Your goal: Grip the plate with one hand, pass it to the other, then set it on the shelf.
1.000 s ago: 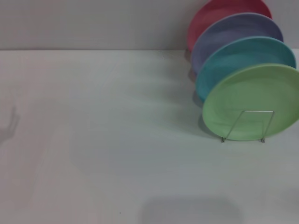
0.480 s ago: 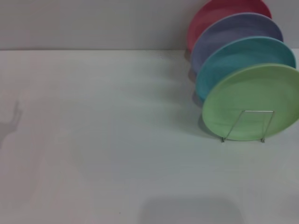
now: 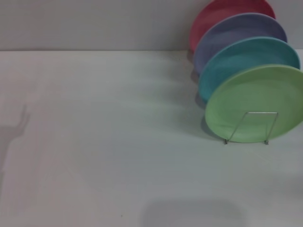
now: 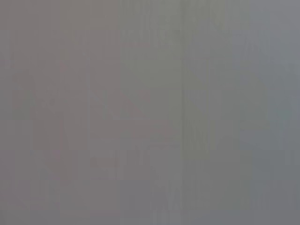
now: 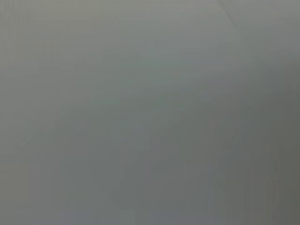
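- White tabletop (image 3: 118,142) fills my head view, with a pale wall behind it.
- At the table's far right I see four plates standing on edge in a row, each overlapping the one behind: a red plate (image 3: 222,14) at the back, then a lavender plate (image 3: 246,28), a blue plate (image 3: 246,54), and the green plate (image 3: 255,101) at the front.
- The green plate stands tilted in the shelf (image 3: 251,126), whose front wire loop crosses its lower face, both feet on the table.
- Neither gripper shows in my head view, so I cannot place the green plate against either set of jaws, nor say whether they are spread or closed.
- A faint arm-like shadow lies on the table's left edge.
- My left wrist view gives only a flat grey field, nothing distinguishable.
- My right wrist view is likewise a plain grey-green blur; no fingers, no plate.
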You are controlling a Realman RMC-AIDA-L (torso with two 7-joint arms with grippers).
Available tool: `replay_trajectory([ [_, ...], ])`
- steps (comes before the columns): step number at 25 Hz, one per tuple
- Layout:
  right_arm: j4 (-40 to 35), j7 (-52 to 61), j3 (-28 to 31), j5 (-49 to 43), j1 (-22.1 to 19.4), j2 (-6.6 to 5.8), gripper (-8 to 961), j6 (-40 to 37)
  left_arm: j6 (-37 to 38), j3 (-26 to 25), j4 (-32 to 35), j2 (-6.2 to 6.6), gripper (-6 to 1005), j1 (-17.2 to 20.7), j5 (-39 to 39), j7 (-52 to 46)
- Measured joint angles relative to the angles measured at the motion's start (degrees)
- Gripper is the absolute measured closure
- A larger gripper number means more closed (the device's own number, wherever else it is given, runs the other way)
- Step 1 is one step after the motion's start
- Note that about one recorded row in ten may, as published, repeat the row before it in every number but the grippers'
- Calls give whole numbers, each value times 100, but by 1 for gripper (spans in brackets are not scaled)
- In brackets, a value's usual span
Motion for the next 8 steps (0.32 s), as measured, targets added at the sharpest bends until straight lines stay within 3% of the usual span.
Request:
replay_trajectory([
  [8,3,-6,-11,-3,-11,17,456,-177,-99,-7,-22,-11,155,-3,31,29],
])
